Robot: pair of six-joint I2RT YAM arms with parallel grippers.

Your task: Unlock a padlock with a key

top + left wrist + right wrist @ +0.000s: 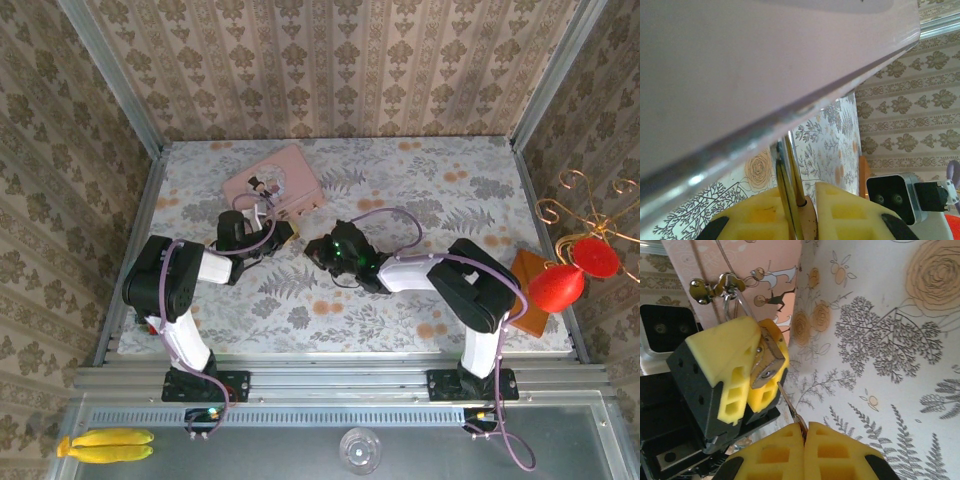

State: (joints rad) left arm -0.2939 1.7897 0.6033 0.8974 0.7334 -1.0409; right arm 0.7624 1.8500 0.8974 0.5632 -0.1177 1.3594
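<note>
- Top external view: the pink tin lies flat on the floral worktop, far and left of centre, with its cartoon lid facing up.
- The left gripper sits at the tin's near right corner, and the right gripper faces it from just to the right. I judge that one arm steadies the lock while the other brings the tool. The lock itself is too small to make out from here.
- Left wrist view: the left gripper is clamped narrow on the padlock, which is seen edge-on as a thin brass slab.
- The padlock's silver shackle runs up to the tin's edge, which looms just above. Holding the body this way likely keeps it from swinging.
- Right wrist view: the left gripper pinches the brass padlock with its lower face turned towards the right arm.
- The shackle passes through the metal clasp on the tin.
- The right gripper is closed tight on the key, and the thin blade points up at the padlock's underside. The tip is at or just beside the body, but I cannot tell whether it has entered the keyway.
- Container: the tin looks closed and fastened by the lock, so whatever is inside is hidden.
</note>
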